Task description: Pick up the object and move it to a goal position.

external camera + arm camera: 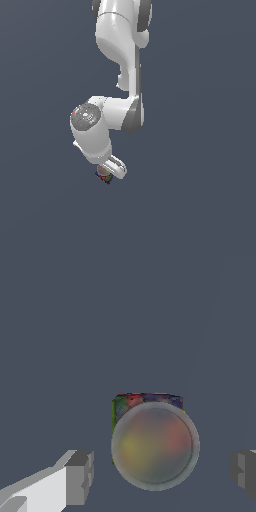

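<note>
The object (155, 443) is a small block of red, blue and green squares with a pale greyish round bowl-like cap facing the wrist camera. It lies between the two grey fingers (80, 476) of my gripper (161, 473), with a clear gap on each side, so the gripper is open around it without touching. In the exterior view the object (103, 179) is a tiny coloured speck just under the white hand, with the gripper (106, 175) right over it and the hand hiding much of it.
The white arm (120, 45) reaches down from the top of the exterior view, its elbow (87, 120) bent toward that view's left. A plain dark grey-blue surface (200, 200) fills everything around it.
</note>
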Motion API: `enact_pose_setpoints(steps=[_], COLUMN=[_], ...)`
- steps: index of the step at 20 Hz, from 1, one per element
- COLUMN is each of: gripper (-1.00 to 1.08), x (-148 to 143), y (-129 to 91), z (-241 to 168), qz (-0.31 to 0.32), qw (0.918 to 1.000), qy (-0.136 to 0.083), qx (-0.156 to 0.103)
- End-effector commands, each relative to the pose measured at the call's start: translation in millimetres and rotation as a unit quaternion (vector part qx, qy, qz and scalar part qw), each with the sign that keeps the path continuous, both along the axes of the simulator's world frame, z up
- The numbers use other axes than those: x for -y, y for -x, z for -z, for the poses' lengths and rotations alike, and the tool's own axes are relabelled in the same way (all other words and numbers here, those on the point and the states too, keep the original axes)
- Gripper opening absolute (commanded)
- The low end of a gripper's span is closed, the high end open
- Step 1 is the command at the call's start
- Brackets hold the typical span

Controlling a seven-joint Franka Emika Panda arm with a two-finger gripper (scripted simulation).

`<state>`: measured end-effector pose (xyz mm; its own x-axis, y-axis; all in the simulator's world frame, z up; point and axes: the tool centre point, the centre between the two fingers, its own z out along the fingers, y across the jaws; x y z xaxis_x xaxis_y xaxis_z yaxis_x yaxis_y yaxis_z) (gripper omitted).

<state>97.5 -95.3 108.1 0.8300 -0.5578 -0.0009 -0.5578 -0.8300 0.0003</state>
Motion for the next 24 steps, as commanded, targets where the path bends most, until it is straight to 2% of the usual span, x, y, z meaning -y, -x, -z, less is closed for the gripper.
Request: enact_pose_setpoints(steps=[1, 13, 19, 20, 24], gripper=[1.00, 1.00, 1.00, -1.00, -1.00], x=[0, 0, 0, 0, 0], y=[0, 1, -1, -1, -1], z=[0, 49, 50, 50, 50], qz=[0.000, 0.002, 0.002, 0.002, 0.002], qw=[1.0000, 1.0000, 1.0000, 1.0000, 1.0000], qy=[0.000, 0.000, 0.000, 0.000, 0.000], qx=[0.000, 0.000, 0.000, 0.000, 0.000])
